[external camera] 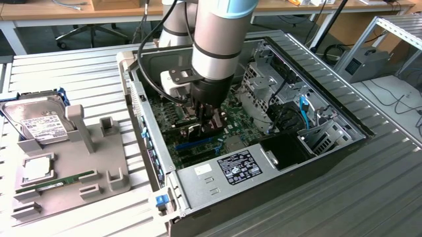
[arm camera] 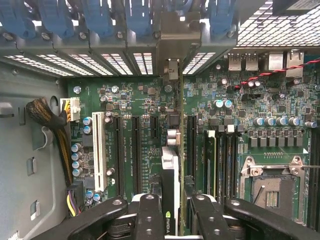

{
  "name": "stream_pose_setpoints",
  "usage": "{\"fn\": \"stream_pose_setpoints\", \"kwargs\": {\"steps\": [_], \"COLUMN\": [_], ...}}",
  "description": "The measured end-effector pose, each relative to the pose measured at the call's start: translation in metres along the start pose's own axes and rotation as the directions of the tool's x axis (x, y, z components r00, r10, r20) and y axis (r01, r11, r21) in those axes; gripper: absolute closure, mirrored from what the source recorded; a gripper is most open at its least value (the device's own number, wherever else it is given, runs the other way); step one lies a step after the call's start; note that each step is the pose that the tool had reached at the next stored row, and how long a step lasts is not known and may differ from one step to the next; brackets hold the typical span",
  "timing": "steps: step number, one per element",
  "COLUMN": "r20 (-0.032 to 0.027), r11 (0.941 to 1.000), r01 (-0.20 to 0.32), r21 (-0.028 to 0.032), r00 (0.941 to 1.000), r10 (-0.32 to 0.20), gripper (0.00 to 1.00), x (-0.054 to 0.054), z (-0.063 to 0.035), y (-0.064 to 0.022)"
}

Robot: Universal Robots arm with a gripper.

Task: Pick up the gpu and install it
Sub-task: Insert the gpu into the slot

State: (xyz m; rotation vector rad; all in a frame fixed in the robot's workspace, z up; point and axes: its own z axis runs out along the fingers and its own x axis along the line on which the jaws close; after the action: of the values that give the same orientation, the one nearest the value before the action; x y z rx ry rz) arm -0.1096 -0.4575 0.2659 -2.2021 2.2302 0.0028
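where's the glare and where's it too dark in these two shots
Exterior view: bright sheen on the silver arm, computer case interior dim beneath it. Wrist view: vent grille washed out white, motherboard evenly lit, gripper dark either side of the graphics card.

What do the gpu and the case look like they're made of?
The gpu: a thin green circuit board seen edge-on, with a black, plastic-looking cover carrying a logo. The case: likely sheet metal, dull grey, with punched vent holes.
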Motion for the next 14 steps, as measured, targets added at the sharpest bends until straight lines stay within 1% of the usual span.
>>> {"fn": "stream_pose_setpoints", "kwargs": {"steps": [5, 14], "r20": [0.0001, 0.0002], "r11": [1.0, 1.0], "r01": [0.0, 0.0], "r21": [0.0027, 0.0028], "r00": [1.0, 1.0], "r10": [0.0, 0.0], "gripper": [0.73, 0.73], "x": [0.0, 0.0], "z": [0.0002, 0.0017], "y": [0.0013, 0.0013]}}
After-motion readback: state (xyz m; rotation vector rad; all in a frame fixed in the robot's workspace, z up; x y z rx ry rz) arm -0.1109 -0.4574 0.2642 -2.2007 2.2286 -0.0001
